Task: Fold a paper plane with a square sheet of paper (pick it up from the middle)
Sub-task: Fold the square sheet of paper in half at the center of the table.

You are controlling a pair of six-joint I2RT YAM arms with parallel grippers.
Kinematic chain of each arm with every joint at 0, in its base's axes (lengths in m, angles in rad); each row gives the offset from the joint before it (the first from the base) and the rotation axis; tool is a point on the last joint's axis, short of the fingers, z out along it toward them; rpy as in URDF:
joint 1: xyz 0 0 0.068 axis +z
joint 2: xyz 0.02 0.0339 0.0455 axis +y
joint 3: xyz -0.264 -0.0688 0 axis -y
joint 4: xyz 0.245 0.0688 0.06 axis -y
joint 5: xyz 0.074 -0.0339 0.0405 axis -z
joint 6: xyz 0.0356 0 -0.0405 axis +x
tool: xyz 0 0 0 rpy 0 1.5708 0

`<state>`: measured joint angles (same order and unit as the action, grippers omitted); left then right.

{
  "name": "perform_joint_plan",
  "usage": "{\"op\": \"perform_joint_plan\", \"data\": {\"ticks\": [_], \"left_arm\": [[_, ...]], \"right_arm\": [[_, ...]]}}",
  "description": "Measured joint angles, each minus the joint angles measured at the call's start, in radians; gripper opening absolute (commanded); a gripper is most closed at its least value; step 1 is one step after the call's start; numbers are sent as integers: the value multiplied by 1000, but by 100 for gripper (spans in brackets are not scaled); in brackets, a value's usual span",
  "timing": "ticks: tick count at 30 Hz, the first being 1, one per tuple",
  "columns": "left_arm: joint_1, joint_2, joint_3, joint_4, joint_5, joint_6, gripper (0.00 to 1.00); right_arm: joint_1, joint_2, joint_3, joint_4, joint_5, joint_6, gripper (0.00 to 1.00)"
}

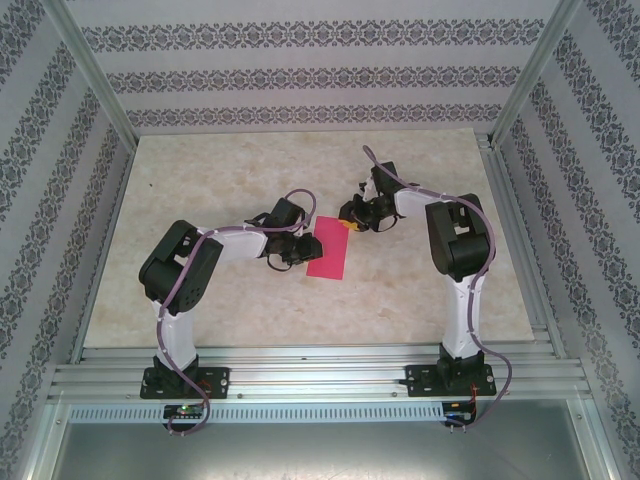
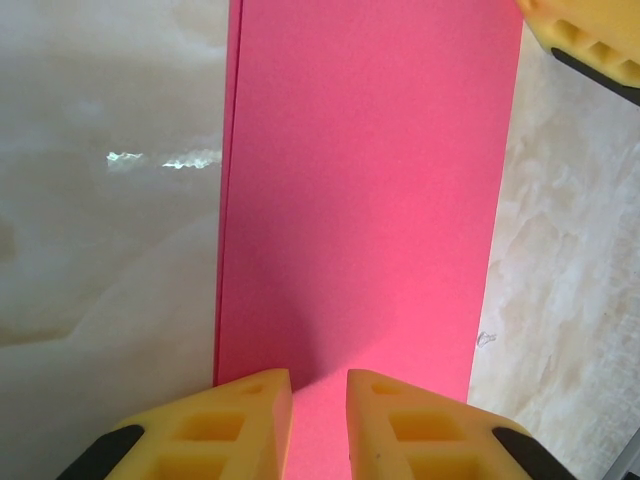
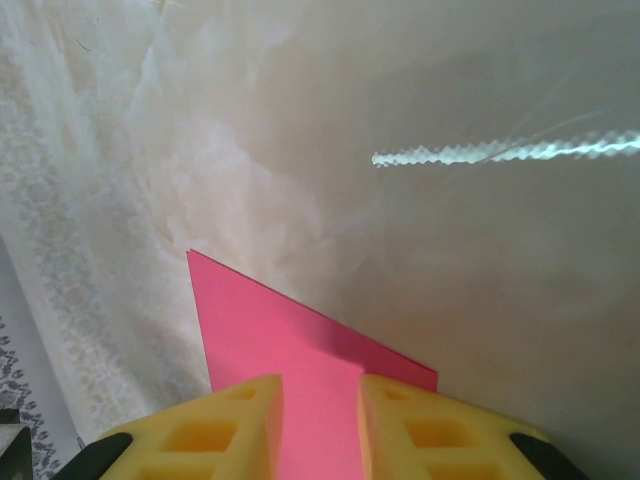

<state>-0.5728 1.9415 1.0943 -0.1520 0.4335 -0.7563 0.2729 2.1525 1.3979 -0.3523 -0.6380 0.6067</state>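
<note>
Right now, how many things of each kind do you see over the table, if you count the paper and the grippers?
Pink paper sheet: 1
Grippers with yellow fingers: 2, the left gripper and the right gripper
Total: 3

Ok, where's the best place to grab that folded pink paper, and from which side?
Probably a corner, not the face: the folded pink paper lies flat on the table, so nothing in its middle stands up to pinch. Its far corner by the right gripper is exposed; come in low from that side, while the left gripper steadies the opposite edge.
</note>
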Motion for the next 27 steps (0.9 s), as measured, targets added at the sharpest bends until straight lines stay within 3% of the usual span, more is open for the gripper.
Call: {"op": "perform_joint_plan", "data": {"ticks": [27], "left_arm": [[0, 11, 13, -3, 3, 2, 25]], "right_arm": [[-20, 45, 106, -96, -19, -34, 28]]}}
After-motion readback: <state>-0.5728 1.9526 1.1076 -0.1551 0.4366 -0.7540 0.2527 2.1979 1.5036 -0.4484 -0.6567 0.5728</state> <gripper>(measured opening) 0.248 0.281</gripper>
